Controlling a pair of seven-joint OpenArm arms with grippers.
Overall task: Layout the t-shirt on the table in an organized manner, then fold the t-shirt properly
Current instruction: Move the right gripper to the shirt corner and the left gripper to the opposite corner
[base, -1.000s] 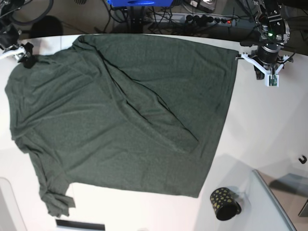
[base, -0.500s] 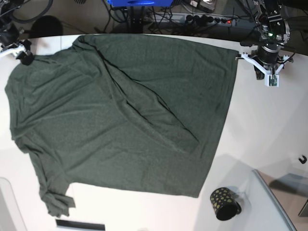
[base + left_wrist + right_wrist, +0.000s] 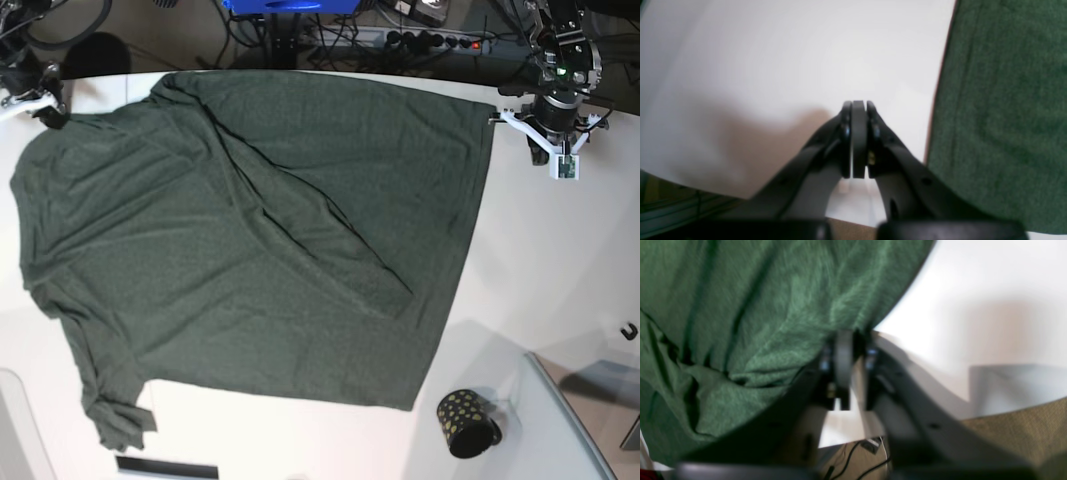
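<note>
- The t-shirt [image 3: 250,240] lies spread over most of the white worktop [image 3: 560,260], dark green, reaching from the far edge toward the near one.
- A long diagonal fold runs across the shirt from upper left to lower right in the base view, with smaller creases on its left half.
- One sleeve [image 3: 115,415] is bunched at the near left corner.
- The right edge of the shirt is straight and lies flat on the worktop.
- The left gripper [image 3: 855,140] has its jaws pressed together with nothing between them.
- It hangs over bare worktop just beside the shirt's straight edge, apart from the cloth; in the base view it sits at the far right corner [image 3: 560,125].
- The right gripper [image 3: 848,353] is at the shirt's far left corner, its jaws drawn together at the very edge of the cloth.
- In its wrist view the fabric edge [image 3: 853,306] meets the jaw tips, and the cloth bunches in folds to one side; the view is blurred, so I cannot tell for sure whether cloth is pinched between the jaws.
- In the base view that gripper [image 3: 48,100] touches the shirt's corner near the worktop's rim.
- A small black cup [image 3: 466,422] with gold dots lies on its side near the shirt's near right corner, apart from the cloth.
</note>
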